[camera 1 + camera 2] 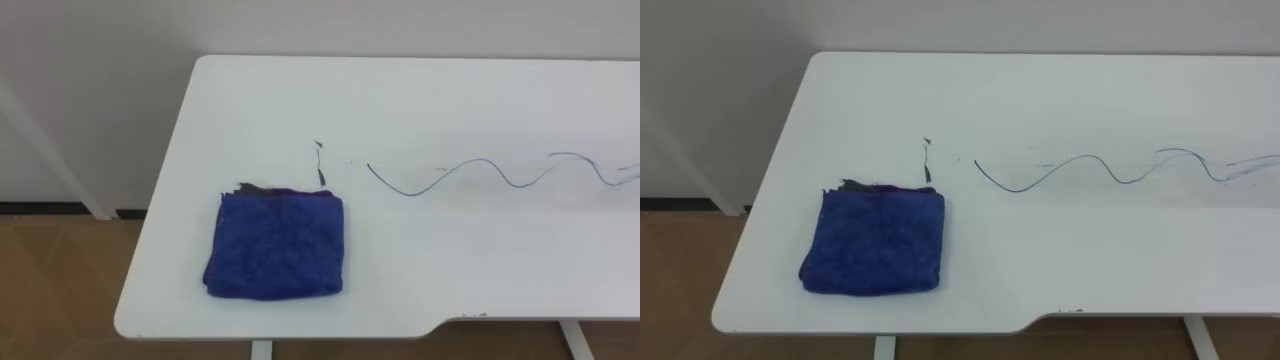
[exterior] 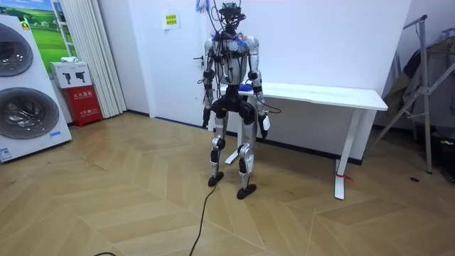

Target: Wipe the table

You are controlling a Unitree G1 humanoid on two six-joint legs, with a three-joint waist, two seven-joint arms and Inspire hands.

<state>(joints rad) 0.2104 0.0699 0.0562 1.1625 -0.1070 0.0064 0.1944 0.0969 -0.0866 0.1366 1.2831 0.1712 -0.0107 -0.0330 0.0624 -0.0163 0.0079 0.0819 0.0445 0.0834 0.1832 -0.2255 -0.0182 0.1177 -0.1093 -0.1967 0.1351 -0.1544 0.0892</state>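
Below table level, left hand and right hand hung, fingers too small to tell. Folded blue cloth lay on table's near-left corner. It looked soft, light, limp; best pressed flat from above, or pinched by an edge.

The table and its wavy blue line run off the right edge.

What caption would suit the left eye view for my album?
Folded blue cloth on a white table, left of a wavy blue line drawn across it.
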